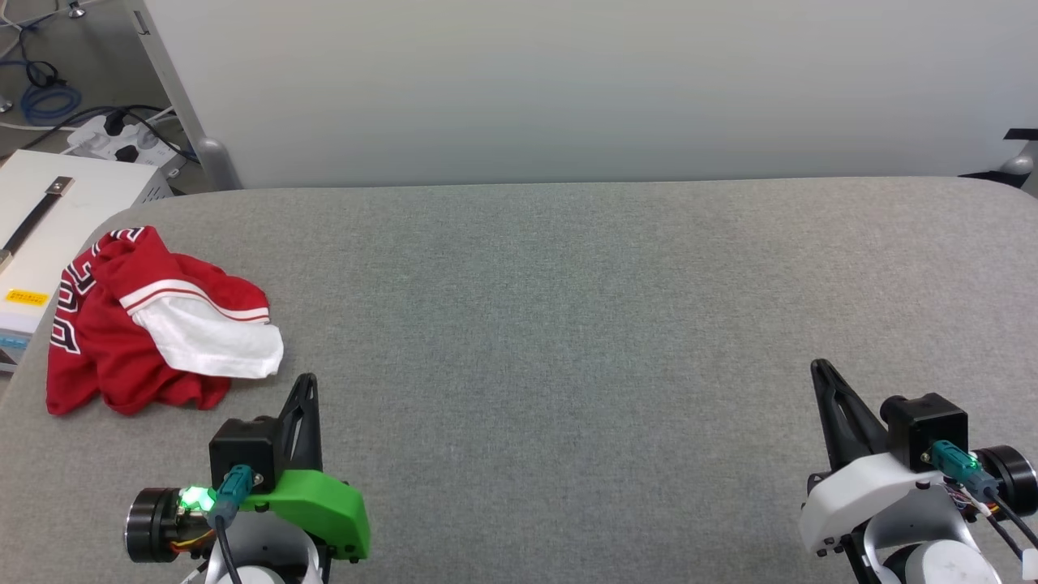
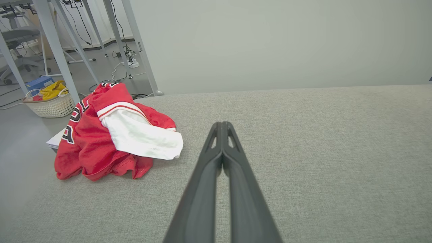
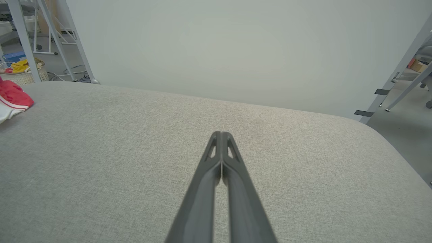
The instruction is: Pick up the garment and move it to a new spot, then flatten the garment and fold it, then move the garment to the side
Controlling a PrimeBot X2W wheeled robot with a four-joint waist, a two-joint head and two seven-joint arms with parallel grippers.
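The garment [image 1: 122, 332] is a red shirt with a white striped sleeve and black lettering, lying crumpled in a heap at the left end of the grey fabric table [image 1: 568, 324]. In the left wrist view the garment [image 2: 101, 141] sits ahead and to the left of my fingers. My left gripper [image 1: 306, 380] is shut and empty, a short way right of and nearer than the heap; its closed tips [image 2: 222, 124] hover over bare fabric. My right gripper [image 1: 817, 365] is shut and empty at the lower right, far from the shirt. A corner of the garment [image 3: 13, 99] shows at the right wrist view's left edge.
A pale partition wall [image 1: 568, 89] stands behind the table. A white box [image 1: 49, 219] sits off the table's left edge beside the shirt. Cables and a power strip [image 1: 113, 138] lie on the floor at the back left. A basket [image 2: 50, 101] of items stands on the floor.
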